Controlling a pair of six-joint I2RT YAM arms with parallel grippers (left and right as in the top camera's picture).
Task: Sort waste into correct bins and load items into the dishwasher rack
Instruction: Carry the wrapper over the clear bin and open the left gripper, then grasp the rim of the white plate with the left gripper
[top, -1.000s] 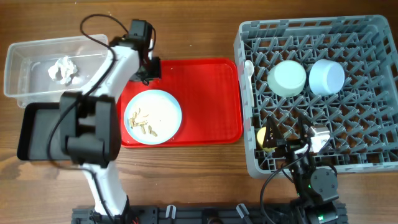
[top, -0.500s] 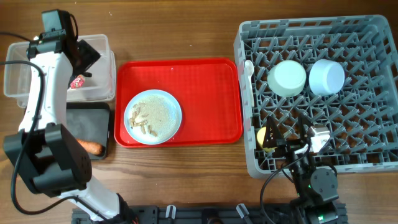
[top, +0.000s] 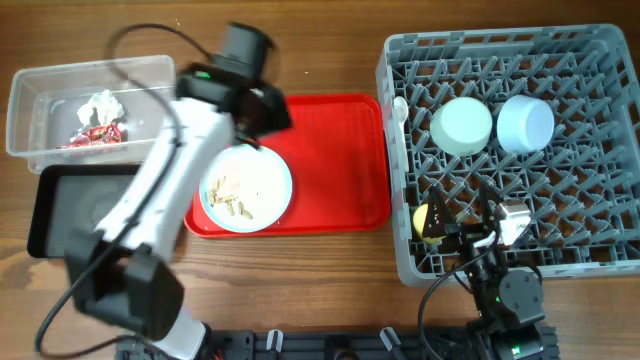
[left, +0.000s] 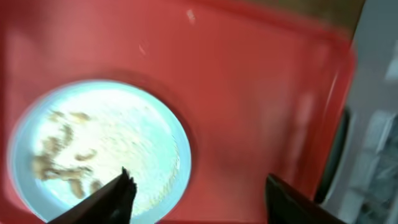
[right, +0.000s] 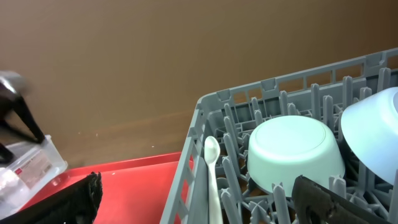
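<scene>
My left gripper (top: 262, 120) hangs open over the back left of the red tray, just above the pale-blue plate (top: 246, 187). That plate (left: 99, 143) carries beige food scraps (left: 62, 163), and nothing sits between the left gripper's (left: 199, 190) fingers. A white tissue (top: 101, 106) and a red wrapper (top: 95, 136) lie in the clear tub (top: 40, 80). The black tray (top: 70, 210) is partly under my arm. In the grey rack (top: 600, 200) stand two bowls (top: 461, 125) (top: 525, 122), a yellow cup (top: 424, 220) and a white spoon (top: 400, 108). My right gripper (top: 465, 208) rests open above the rack's front.
The flat red tray (top: 335, 160) lies between the bins and the rack. In the right wrist view the spoon (right: 212, 165) stands against the rack wall (right: 202, 115), beside an upturned bowl (right: 295, 152). Bare wood table (top: 330, 270) runs along the front.
My left arm swung to the clear tub and back over the red tray by the plate. A red wrapper now lies in the tub. The right arm stayed still.
</scene>
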